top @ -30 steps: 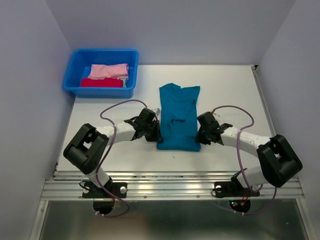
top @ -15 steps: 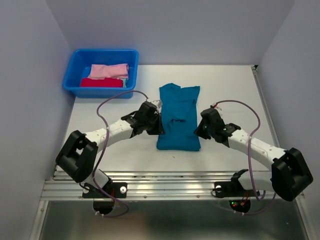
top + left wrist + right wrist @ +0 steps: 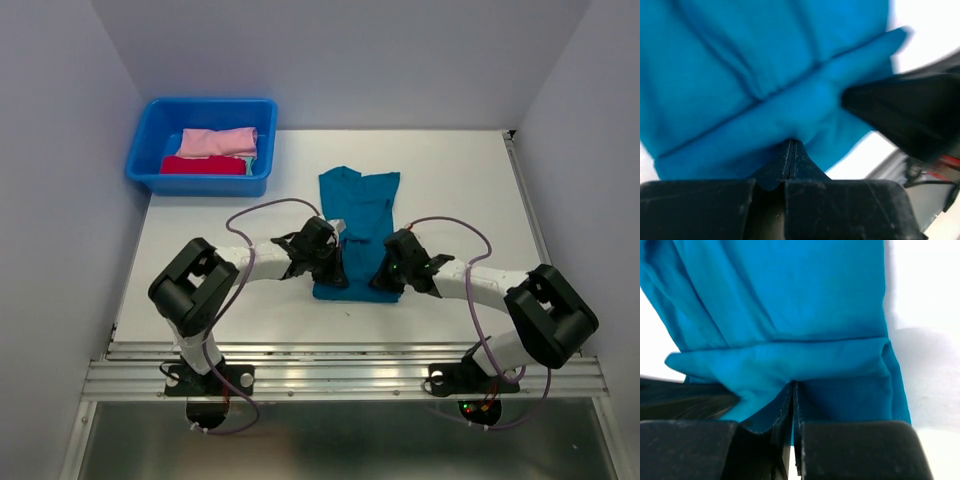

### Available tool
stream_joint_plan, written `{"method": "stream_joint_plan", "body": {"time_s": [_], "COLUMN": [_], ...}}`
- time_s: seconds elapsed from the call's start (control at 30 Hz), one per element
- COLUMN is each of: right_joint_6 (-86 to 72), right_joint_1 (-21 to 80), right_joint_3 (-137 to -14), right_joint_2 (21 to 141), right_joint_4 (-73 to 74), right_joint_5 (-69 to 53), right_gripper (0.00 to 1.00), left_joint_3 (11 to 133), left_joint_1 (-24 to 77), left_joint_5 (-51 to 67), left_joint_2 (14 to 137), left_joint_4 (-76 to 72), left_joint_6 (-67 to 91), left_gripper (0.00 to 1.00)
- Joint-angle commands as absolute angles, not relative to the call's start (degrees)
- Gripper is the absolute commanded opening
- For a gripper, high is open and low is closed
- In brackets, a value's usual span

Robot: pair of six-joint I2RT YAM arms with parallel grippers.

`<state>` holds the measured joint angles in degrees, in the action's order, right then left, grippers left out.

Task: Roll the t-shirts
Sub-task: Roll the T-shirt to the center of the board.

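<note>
Seen from above, the tabletop (image 3: 470, 180) carries the blue tub (image 3: 150, 125) at its far left corner, with the pink bundle (image 3: 218, 141) and red bundle (image 3: 202, 166) in it. The teal t-shirt (image 3: 360, 205) lies flat at the middle. My left pincer (image 3: 790, 145) and right pincer (image 3: 793, 387) are each shut and empty at the shirt's near hem, which is folded up over the body.

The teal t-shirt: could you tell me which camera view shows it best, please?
The top external view shows nearly the whole teal t-shirt on the table. The left wrist view gives only a blurred fold under the shut, empty left gripper; the right wrist view, a sharper fold under the shut, empty right gripper.
</note>
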<state>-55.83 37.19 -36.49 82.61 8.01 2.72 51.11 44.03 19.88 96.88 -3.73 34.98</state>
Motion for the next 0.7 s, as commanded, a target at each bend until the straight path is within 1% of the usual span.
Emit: {"method": "stream_joint_plan", "body": {"time_s": [0.0,0.1,0.3,0.37,0.4,0.43,0.5,0.53,0.57,0.6,0.63,0.67], "right_joint_6": [-56.8,-56.4,-55.1,-54.8,-54.8,-54.8,-55.0,-55.3,-55.5,-55.8,-56.1,-56.2], "right_joint_1": [37.3,37.3,37.3,37.3,37.3,36.7,36.7,36.2,36.2,36.2,36.2,36.2], "right_joint_3": [-35.2,-35.5,-37.8,-37.6,-37.4,-36.6,-35.3,-34.5,-33.1,-32.3,-31.0,-30.4], "right_joint_2": [83.6,80.8,71.3,67.4,66.3,64.1,62.4,61.6,60.2,59.7,59.2,58.2], "right_joint_4": [6.3,8.0,17.0,19.5,20.2,20.6,21.3,21.3,21.2,21.2,21.1,21.0], "right_joint_5": [3.5,4.7,12.9,14.8,15.0,14.9,13.8,13.2,12.2,11.9,11.5,11.0], "right_gripper": [0.08,0.08,0.11,0.14,0.15,0.17,0.24,0.28,0.36,0.39,0.46,0.47], "left_joint_3": [50.1,51.2,54.1,54.1,54.0,53.3,51.9,49.9,48.7,47.6,45.0,43.6], "left_joint_1": [44.0,44.0,43.8,43.4,42.8,42.5,41.6,40.7,40.3,39.8,38.9,38.5], "left_joint_5": [19.5,18.1,11.1,9.5,8.6,8.2,7.8,7.6,7.7,8.3,9.0,9.7], "left_joint_2": [100.3,100.9,91.2,86.9,85.6,83.6,81.7,79.9,78.9,78.2,76.7,76.0], "left_joint_4": [-4.7,-1.5,5.4,6.9,7.5,8.0,9.0,9.1,8.9,8.6,8.2,7.0], "left_joint_6": [33.9,32.3,30.3,30.4,30.5,30.6,30.8,31.1,31.2,31.3,31.7,32.0], "left_gripper": [0.00,0.00,0.00,0.00,0.09,0.14,0.26,0.35,0.39,0.48,0.50,0.51]}}
